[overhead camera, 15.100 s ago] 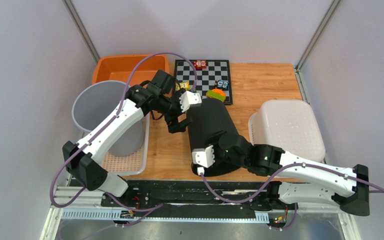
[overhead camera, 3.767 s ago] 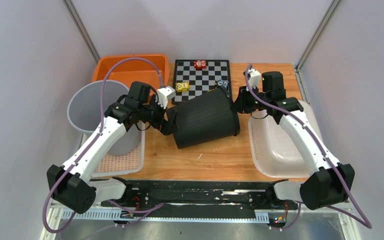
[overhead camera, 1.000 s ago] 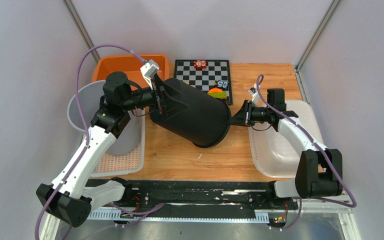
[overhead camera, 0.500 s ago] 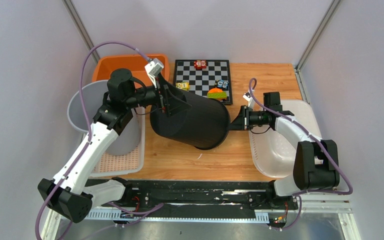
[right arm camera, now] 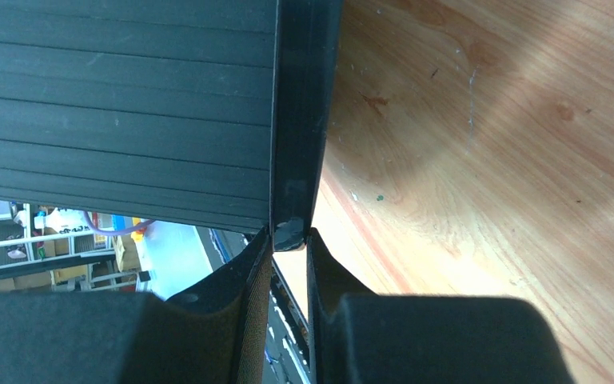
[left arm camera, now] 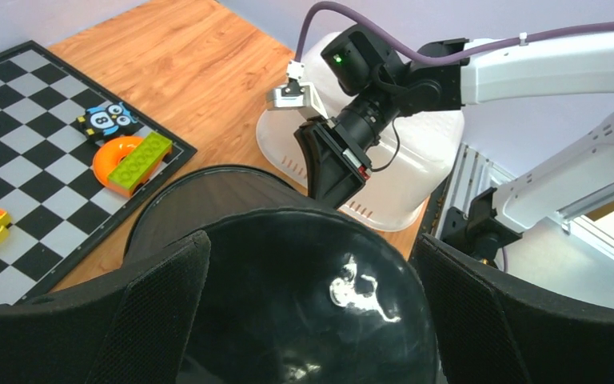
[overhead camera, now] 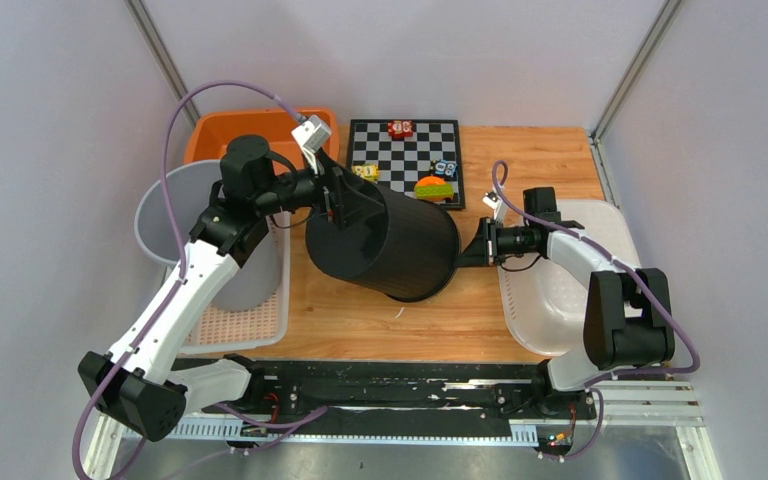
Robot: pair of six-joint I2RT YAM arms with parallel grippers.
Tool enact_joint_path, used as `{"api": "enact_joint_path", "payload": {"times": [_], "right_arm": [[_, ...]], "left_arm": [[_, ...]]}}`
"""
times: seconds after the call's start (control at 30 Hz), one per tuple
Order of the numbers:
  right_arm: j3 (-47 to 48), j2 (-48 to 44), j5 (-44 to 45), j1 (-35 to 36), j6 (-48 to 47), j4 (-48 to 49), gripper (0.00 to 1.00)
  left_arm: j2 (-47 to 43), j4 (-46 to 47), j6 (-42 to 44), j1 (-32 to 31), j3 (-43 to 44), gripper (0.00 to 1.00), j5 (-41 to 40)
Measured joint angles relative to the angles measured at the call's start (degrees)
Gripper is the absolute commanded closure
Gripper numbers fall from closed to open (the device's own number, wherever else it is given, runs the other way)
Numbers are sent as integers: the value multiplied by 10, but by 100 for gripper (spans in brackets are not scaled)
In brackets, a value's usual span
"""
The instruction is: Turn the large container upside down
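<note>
Large container is mid-flip as far as I can judge. It hangs tilted between the two arms, closed end up against the left end effector and mouth angled down toward the right end effector. Whether the low edge is touching the bench I honestly can't tell from where I'm standing.

The right one is pinched tight on the rim, fingers together with just that thin lip between them. The left one has its fingers spread wide with the closed end sitting between them. It looks more like pushing than holding.

If I were driving this, I'd treat the right pinch as a hinge. Let the left side walk the closed end up and over, then lower so the whole rim lands flat instead of on one edge. Go slow, because the lip is skinny and could pop out of the pinch. Also mind the white tub right behind the right end effector and the chessboard with its toys just beyond the left one.

Material-wise it's a black plastic bucket, round and tapered. The outer wall is matte with fine ribs running across it, and the closed end is glossy enough to throw a highlight, so probably slick. The bench is plain wood grain.
</note>
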Motion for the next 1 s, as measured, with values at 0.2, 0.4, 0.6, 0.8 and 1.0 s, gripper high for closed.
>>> {"api": "enact_joint_path", "payload": {"times": [0.2,0.4,0.6,0.8,1.0], "right_arm": [[0,3,27,0,-8,-6,91],[2,4,56,0,-9,-11,92],[10,18,75,0,-9,-19,92],[18,30,86,-2,-10,-22,92],[21,30,74,-3,-19,-22,92]], "left_arm": [[3,-5,16,0,-2,0,-11],[11,-2,32,0,-17,0,-16],[24,12,42,-1,-31,0,-16],[32,23,51,-7,-38,0,-18],[40,25,61,-21,-58,0,-17]]}}
